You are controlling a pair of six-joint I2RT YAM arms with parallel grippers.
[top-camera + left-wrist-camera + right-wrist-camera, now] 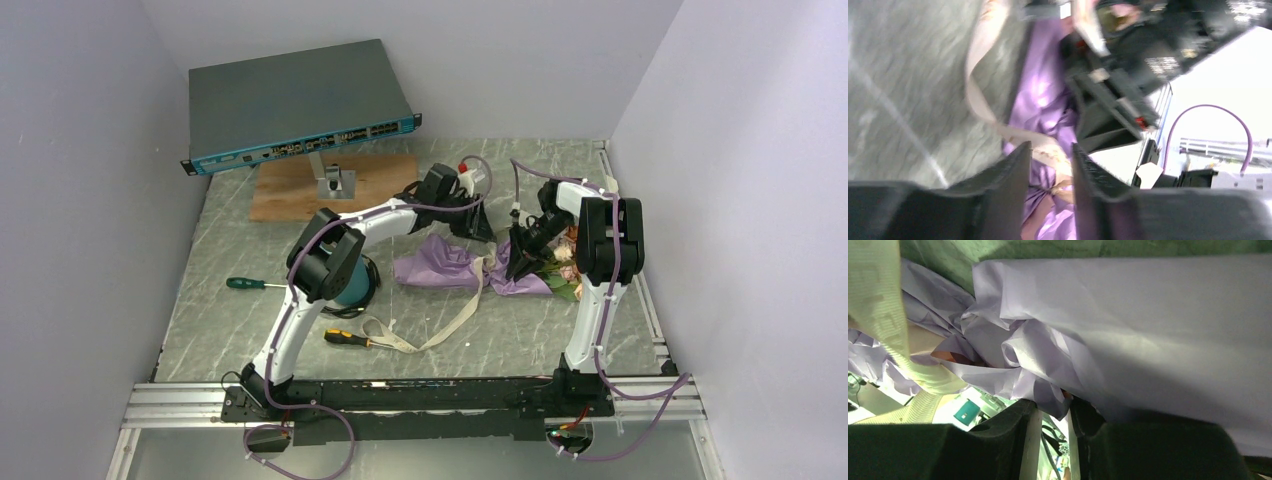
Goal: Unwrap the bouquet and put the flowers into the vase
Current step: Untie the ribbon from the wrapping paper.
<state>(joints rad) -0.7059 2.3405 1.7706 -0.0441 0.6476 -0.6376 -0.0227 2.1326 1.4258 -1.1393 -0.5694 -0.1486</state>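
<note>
Bouquet (470,270): lying mid-table, right of centre; paper (430,268) spread left, flowers (563,275) at right end.
Vase (355,288): left of bouquet, partly hidden behind L arm (330,262).
L gripper (1050,165): over paper + ribbon (979,90); jaws part apart, grip can't tell (blurred).
R gripper (1053,415): jaws narrow, pinching paper fold.

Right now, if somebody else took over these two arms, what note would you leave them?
Left fingers: apart, straddling the cream printed ribbon and the crinkly purple wrapping paper; grip unclear.
Right fingers: seem pinched on a fold of that paper.
Pink and peach roses lie in the paper's right end; small teal cylinder vase stands to its left, partly hidden.
Done: ribbon loose. Left: pull paper off, put roses in vase.
</note>
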